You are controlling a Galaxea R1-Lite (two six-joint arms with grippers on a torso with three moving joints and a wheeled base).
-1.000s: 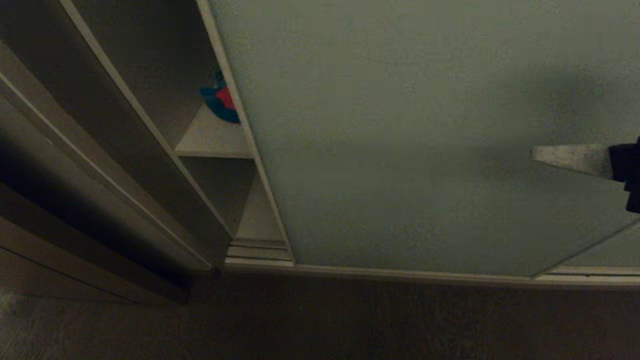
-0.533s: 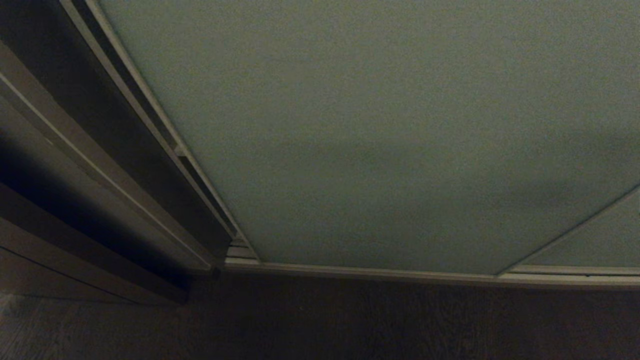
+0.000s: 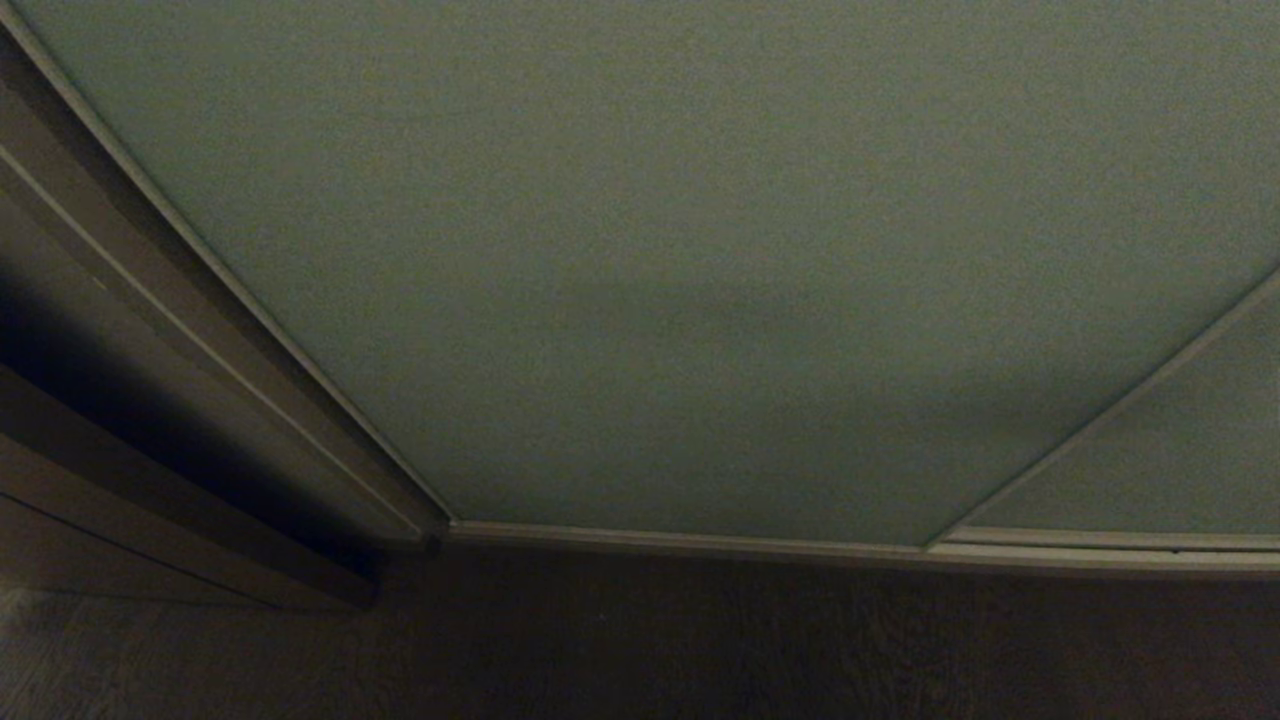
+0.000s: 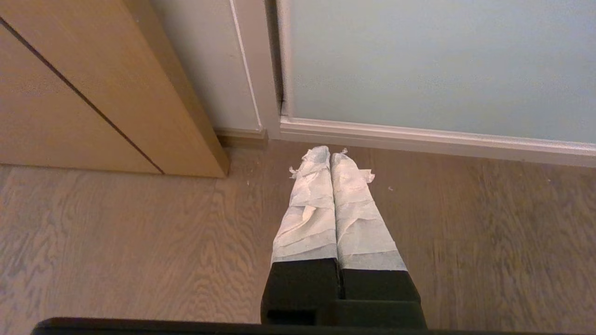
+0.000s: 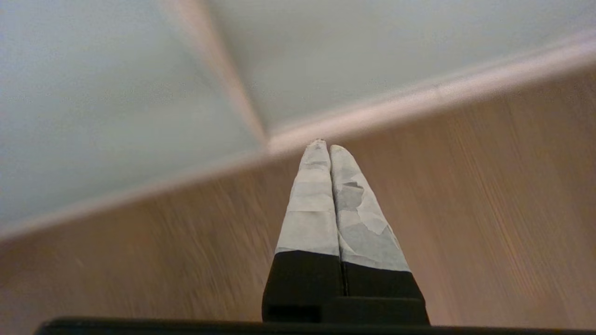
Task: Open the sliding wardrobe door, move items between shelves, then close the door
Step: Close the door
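- Head view: the sliding wardrobe door (image 3: 640, 260), a matte pale grey-green panel with a thin light frame, filled nearly the whole picture and reached the wardrobe's left upright, so no opening showed.
- A second grey-green panel (image 3: 1150, 470) sat at the lower right, meeting the first along a slanted frame edge.
- The bottom track (image 3: 700, 542) ran below both panels, with the dark wooden floor (image 3: 640, 650) in front of it.
- A dark brown side panel (image 3: 120, 430) stood at the left, beside the door's edge.
- Neither arm appeared in the head view, and no toys or shelves could be seen.
- In the left wrist view, the left gripper (image 4: 330, 156) was clenched on nothing, its tape-wrapped fingers (image 4: 309, 209) pressed together and pointing toward the floor near the corner where the door's frame met the light wooden cabinet (image 4: 93, 93).
- In the right wrist view, the right gripper (image 5: 324, 148) was likewise clenched and empty, its wrapped fingers (image 5: 312, 209) touching along their length, aimed at the spot where the two panels met the track; that picture was smeared.
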